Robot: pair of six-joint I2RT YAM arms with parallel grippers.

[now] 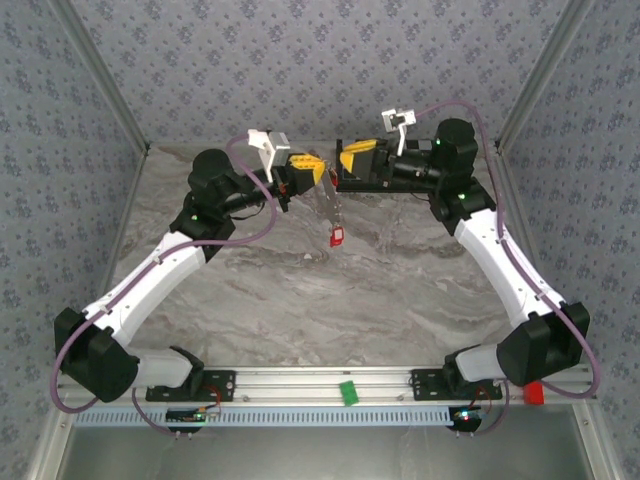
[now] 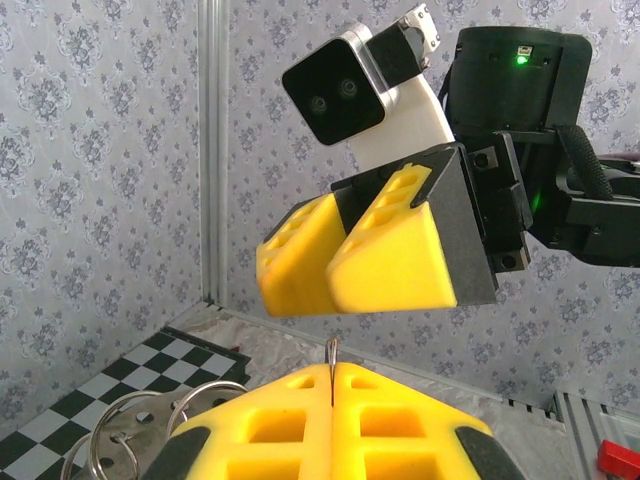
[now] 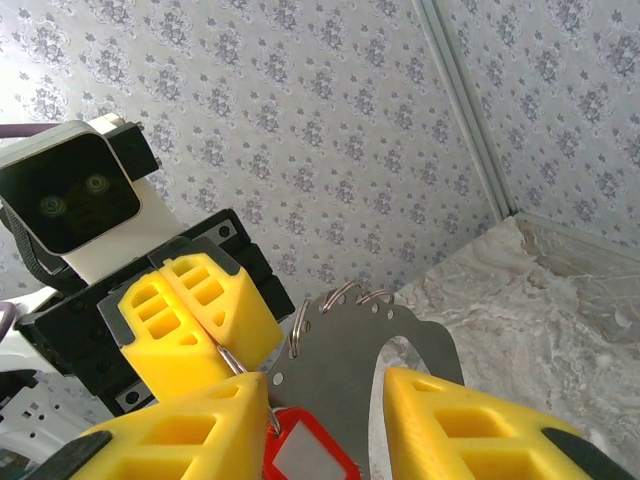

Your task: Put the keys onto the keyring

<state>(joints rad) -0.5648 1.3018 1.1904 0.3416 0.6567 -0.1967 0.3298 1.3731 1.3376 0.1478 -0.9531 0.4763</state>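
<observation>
Keyring hangs pinched in the closed left gripper, just ahead of the right gripper, whose jaws stand apart around one red key; it looks threaded already, the rest presumably left to add.

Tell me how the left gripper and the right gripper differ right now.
The left gripper is shut, its yellow fingers pinched on the thin keyring wire; the right gripper stands open, a gap between its fingers. The left gripper reaches in from the left, the right gripper from the right, tips facing each other. Both have yellow fingers and sit over the far side of the table.
</observation>
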